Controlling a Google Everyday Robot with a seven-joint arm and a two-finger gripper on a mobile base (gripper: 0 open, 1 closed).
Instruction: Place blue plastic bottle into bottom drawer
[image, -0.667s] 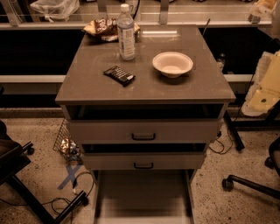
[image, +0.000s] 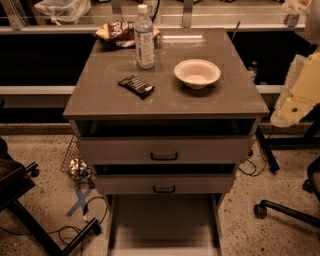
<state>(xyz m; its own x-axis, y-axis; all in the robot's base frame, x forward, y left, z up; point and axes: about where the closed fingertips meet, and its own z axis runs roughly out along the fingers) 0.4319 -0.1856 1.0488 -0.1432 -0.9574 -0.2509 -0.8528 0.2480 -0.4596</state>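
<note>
The blue plastic bottle (image: 144, 37) stands upright at the back left of the cabinet top (image: 165, 102), with a white cap and a pale label. The bottom drawer (image: 162, 225) is pulled out at floor level, a shallow pale tray with nothing visible in it. The two upper drawers (image: 164, 150) stand slightly ajar. My pale cream gripper shows at the right edge, away from the bottle.
A white bowl (image: 197, 73) and a dark snack bar (image: 136, 86) lie on the cabinet top, with a chip bag (image: 116, 32) behind the bottle. Chair bases stand at the left (image: 30, 210) and right (image: 290, 210). Cables and a wire basket (image: 75, 162) lie on the floor.
</note>
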